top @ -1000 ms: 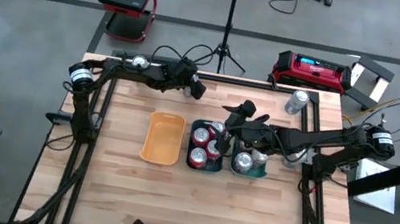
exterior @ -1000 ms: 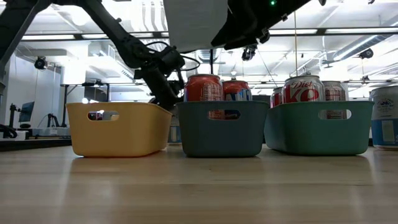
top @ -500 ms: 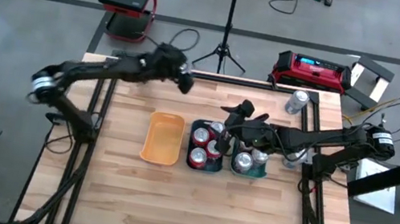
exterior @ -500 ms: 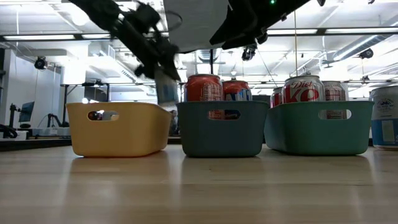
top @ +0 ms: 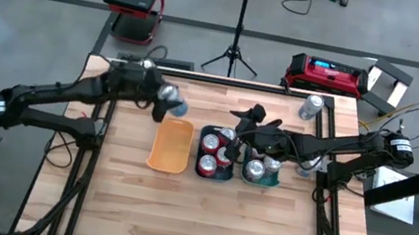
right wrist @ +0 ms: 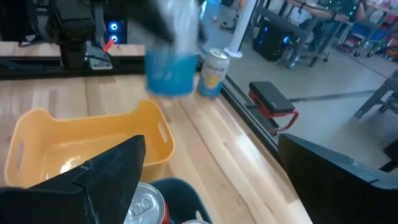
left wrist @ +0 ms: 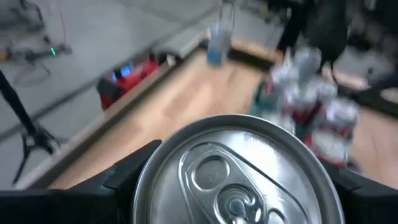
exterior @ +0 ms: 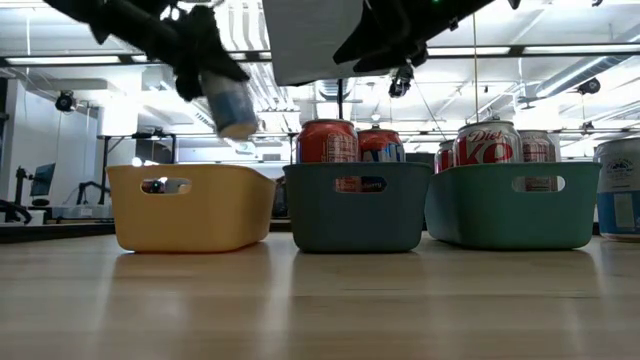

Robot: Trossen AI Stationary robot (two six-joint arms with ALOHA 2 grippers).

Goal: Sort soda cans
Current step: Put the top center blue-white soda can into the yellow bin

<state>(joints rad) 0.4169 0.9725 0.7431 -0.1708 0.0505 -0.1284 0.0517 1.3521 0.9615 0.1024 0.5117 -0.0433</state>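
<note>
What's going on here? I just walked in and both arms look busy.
It's sorting soda cans into trays. The left gripper holds a blue can in the air, just behind the yellow tray, which looks empty. The right gripper hangs over the middle tray of red cans. The green tray holds silver cans. Another can stands at the table's far right corner.

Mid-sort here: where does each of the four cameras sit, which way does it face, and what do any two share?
High: overhead, straight down; both arms, yellow tray.
Low: tabletop height, level across; arms overhead, held can.
Left wrist: on the left arm; left gripper clamping that can's top.
Right wrist: on the right arm, over the trays; right gripper.
Shared: the held can shows in all four.
</note>
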